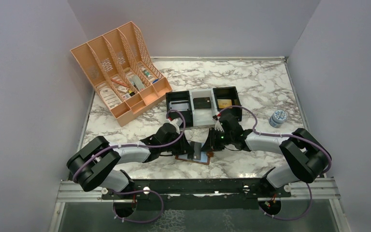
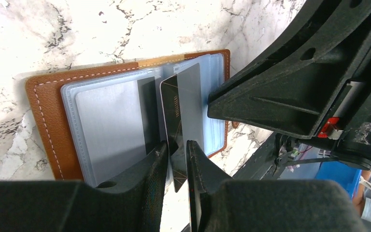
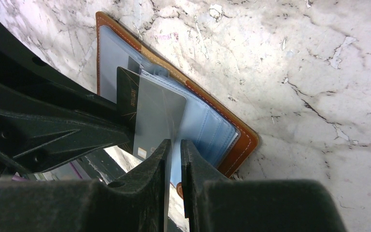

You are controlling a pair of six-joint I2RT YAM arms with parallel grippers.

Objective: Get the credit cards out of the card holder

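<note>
The brown card holder (image 1: 204, 160) lies spread open on the marble between both arms, pale blue pockets up (image 2: 48, 111) (image 3: 241, 140). A dark credit card (image 2: 171, 111) with gold lines sticks up out of its middle, next to a grey credit card (image 2: 191, 96) in a clear sleeve. My left gripper (image 2: 177, 144) is open a little; the dark card's lower edge stands in the gap, against the left finger. My right gripper (image 3: 175, 142) is open a little around the raised sleeve with the grey card (image 3: 157, 116). The dark card (image 3: 125, 92) shows behind it.
Behind the wallet stands a row of black and white trays (image 1: 192, 112), with a dark card and a gold one inside. A peach file organiser (image 1: 121, 72) sits at the back left, and a small round jar (image 1: 278, 118) at the right. Grey walls close in the table.
</note>
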